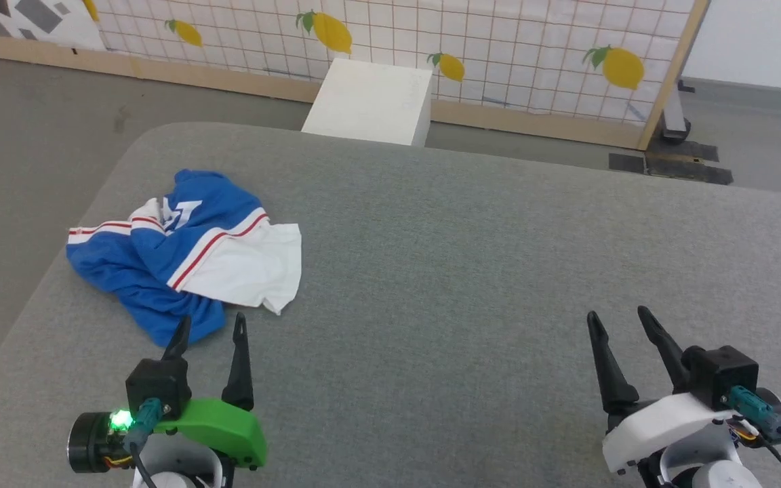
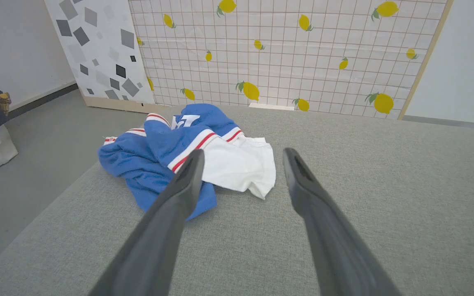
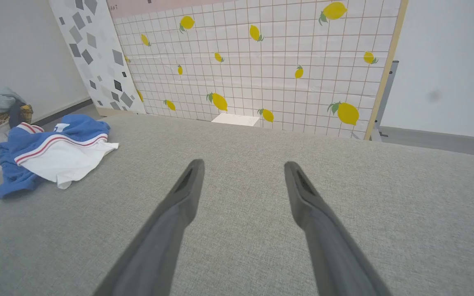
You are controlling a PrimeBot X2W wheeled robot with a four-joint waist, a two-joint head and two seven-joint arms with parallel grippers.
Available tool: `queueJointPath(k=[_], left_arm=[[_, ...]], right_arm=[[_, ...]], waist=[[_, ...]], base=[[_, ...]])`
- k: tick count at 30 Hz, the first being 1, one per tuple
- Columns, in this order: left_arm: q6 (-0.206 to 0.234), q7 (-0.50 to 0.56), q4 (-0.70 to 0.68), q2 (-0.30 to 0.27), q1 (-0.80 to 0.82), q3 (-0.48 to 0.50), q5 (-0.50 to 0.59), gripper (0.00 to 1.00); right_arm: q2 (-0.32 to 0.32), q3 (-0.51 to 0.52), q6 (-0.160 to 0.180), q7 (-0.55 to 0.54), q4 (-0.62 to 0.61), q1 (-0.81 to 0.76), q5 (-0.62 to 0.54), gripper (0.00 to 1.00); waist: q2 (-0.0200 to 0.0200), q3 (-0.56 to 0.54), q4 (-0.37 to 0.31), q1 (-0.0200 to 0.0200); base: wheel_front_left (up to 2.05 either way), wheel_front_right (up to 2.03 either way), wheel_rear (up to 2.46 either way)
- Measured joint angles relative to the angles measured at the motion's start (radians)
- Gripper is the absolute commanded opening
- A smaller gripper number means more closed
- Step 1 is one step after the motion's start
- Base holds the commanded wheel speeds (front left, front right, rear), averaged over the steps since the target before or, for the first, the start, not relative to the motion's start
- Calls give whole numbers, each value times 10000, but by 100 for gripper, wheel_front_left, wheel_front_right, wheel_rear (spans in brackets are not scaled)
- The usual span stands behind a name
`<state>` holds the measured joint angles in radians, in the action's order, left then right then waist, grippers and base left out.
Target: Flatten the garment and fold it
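Just beyond the left gripper, jaws spread as on the right gripper, the garment is lying crumpled on the grey table, looking soft, light and best pinched at its loose white edge

Lab setup: lemon-print backdrop panel, grey padded table.

A round-cornered grey fabric-covered tabletop stands on a grey floor. Beyond its far edge a white rectangular box sits before a wood-framed white grid screen printed with yellow lemons, next to a white panel of grey squares.
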<state>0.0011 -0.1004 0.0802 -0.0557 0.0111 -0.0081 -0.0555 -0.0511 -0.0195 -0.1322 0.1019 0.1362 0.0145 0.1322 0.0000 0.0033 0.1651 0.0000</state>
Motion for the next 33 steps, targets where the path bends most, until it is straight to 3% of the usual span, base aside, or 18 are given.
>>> queueJointPath(k=[33], left_arm=[[4, -711, 424, 0, -63, 61, -336, 100]], right_arm=[[2, -186, 0, 698, 826, -151, 729, 100]], waist=[[0, -95, 1319, 0]], base=[[0, 0, 0]])
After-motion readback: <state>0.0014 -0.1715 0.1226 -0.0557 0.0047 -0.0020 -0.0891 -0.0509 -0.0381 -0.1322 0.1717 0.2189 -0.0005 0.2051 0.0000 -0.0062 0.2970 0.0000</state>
